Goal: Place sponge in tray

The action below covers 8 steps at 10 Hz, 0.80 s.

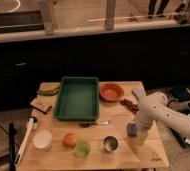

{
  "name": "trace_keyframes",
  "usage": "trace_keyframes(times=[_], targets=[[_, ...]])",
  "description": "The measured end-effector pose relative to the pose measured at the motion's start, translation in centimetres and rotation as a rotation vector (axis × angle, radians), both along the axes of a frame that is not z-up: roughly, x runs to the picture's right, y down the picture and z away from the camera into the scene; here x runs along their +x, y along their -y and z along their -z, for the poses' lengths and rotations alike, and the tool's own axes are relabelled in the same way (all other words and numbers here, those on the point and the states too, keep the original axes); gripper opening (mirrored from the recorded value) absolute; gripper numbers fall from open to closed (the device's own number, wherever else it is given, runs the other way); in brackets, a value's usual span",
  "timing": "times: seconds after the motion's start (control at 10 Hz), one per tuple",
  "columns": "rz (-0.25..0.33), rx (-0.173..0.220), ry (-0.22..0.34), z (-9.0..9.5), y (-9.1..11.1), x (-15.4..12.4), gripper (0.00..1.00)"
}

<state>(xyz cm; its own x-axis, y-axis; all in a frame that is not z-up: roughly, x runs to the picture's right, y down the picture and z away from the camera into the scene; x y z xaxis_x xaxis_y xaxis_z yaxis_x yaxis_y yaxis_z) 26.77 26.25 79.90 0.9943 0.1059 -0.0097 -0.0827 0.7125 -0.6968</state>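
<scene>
Running this one remotely, so here's the wooden table from left to right.

- **Left edge:** a long white stick-shaped thing lies along the near left edge. A little further back sits a flat brown-and-white block. Behind that, by the tray's far left corner, there's a curved yellowish item that looks like a banana.
- **Near row:** a round white cup that looks pale inside, then a small round orange fruit. Just beside the fruit is a translucent green cup. I can't tell what's in that one.
- **Far middle:** the tray is a deep green rectangular plastic bin with a raised rim. All I see in it is its smooth green floor. A thin metal utensil lies just in front of its near rim.
- **Right of the green cup:** a shiny metal cup, dark inside.
- **Back right:** a round orange bowl sits just right of the tray's far end, contents unclear. A little cluster of dark red bits lies on the wood near it.

The sponge is a soft blue-grey pad with rounded edges. It's on the near right part of the table, just right of the metal cup and well apart from the tray.

The gripper is right up against the sponge. It's on the end of a smooth white arm that comes in from the right and bends down. Honestly, I can't tell whether the gripper is spread or clamped onto the sponge.
</scene>
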Motion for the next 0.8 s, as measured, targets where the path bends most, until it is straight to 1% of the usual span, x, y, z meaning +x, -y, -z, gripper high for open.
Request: trace_keyframes(times=[0.1,0.2,0.4,0.5,0.7,0.8], targets=[[-0.01,-0.002,-0.006,-0.2,-0.43,0.75,0.77],[-0.016,-0.005,-0.008,-0.48,-0.8,1.2,0.69],[-0.022,-0.004,-0.007,-0.86,-0.95,1.35,0.48],[-0.023,-0.006,-0.007,-0.89,-1.0,1.36,0.39],[-0.02,-0.009,-0.008,-0.67,-0.9,1.42,0.16],[-0.021,-0.009,-0.008,-0.66,-0.85,1.42,0.07]])
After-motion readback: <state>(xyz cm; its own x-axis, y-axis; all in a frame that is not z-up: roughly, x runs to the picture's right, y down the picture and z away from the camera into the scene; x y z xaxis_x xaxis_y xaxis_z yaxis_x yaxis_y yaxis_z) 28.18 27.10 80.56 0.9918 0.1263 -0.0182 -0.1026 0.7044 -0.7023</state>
